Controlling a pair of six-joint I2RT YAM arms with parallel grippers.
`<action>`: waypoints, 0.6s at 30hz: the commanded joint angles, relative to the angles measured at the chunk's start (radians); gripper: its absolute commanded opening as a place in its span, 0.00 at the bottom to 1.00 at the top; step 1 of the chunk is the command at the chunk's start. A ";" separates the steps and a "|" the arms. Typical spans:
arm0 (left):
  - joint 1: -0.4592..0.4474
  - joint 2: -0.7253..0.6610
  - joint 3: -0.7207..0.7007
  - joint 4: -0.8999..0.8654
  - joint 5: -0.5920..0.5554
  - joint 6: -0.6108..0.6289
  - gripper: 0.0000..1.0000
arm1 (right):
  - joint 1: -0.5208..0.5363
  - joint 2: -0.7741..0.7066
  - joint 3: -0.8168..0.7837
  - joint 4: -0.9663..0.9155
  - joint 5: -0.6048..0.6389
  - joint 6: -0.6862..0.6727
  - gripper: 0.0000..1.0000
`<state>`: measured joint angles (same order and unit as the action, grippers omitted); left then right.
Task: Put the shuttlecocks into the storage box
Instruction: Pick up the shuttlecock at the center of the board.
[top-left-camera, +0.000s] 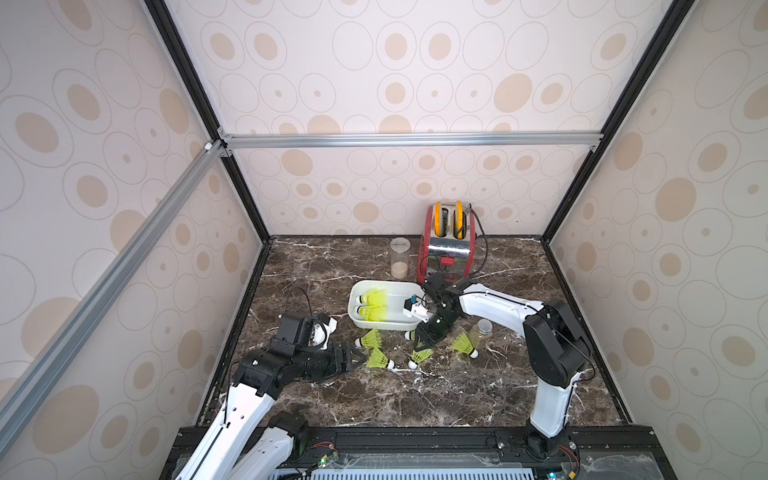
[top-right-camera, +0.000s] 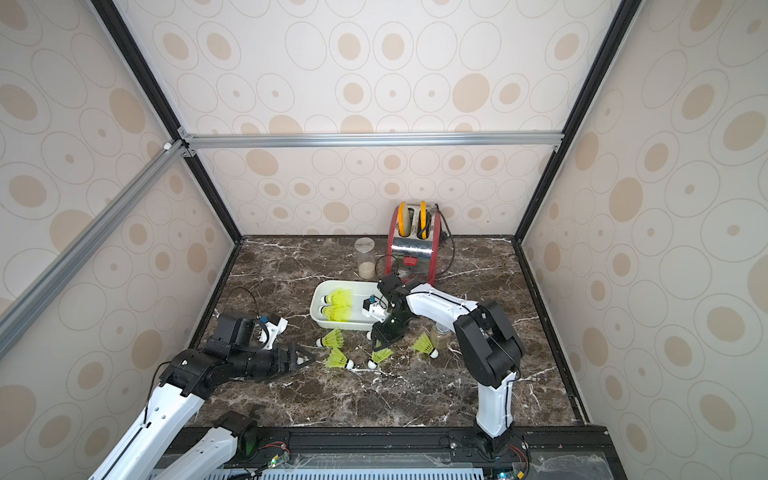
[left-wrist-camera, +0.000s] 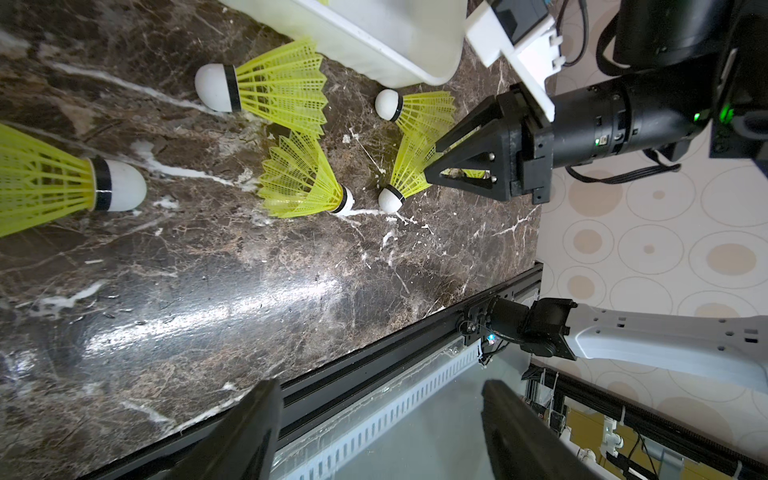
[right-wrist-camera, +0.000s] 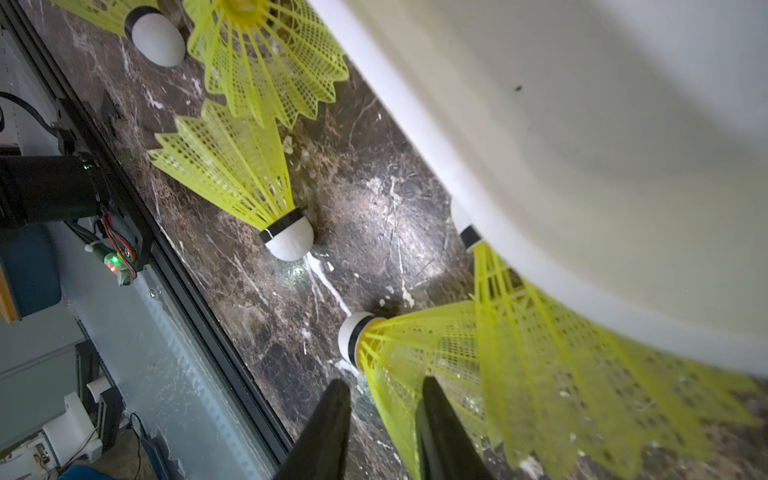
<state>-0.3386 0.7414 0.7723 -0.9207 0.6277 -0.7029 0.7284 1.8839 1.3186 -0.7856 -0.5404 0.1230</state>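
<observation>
Neon-yellow shuttlecocks (top-left-camera: 377, 358) with white tips and black bands; white box (top-left-camera: 384, 283); brown, white-veined marble table (top-left-camera: 415, 395); red-and-silver toaster (top-left-camera: 451, 249); cream walls (top-left-camera: 395, 83) with tan ovals

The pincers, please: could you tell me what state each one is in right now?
Left pincer: open, empty.
Right pincer: open but narrow, straddling a shuttlecock's skirt rim, not yet clamped.

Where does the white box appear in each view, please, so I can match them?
Top view: box mid-table, before the toaster.
Top view: same spot.
Left wrist: only a corner and wall.
Right wrist: its wall, close up and blurred.
Shared landmark: the shuttlecock at the right jaws, beside the box.
</observation>
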 joint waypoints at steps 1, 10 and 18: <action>-0.004 0.004 0.028 0.012 0.011 0.016 0.78 | -0.001 0.001 -0.028 -0.012 -0.021 0.004 0.31; -0.004 0.002 0.027 0.015 0.007 0.013 0.78 | -0.003 -0.014 -0.059 -0.015 -0.039 0.013 0.20; -0.004 0.001 0.033 0.022 -0.003 0.006 0.78 | -0.003 -0.112 -0.125 0.043 -0.094 0.110 0.00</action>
<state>-0.3386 0.7464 0.7723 -0.9123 0.6273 -0.7033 0.7277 1.8408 1.2133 -0.7551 -0.6052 0.1848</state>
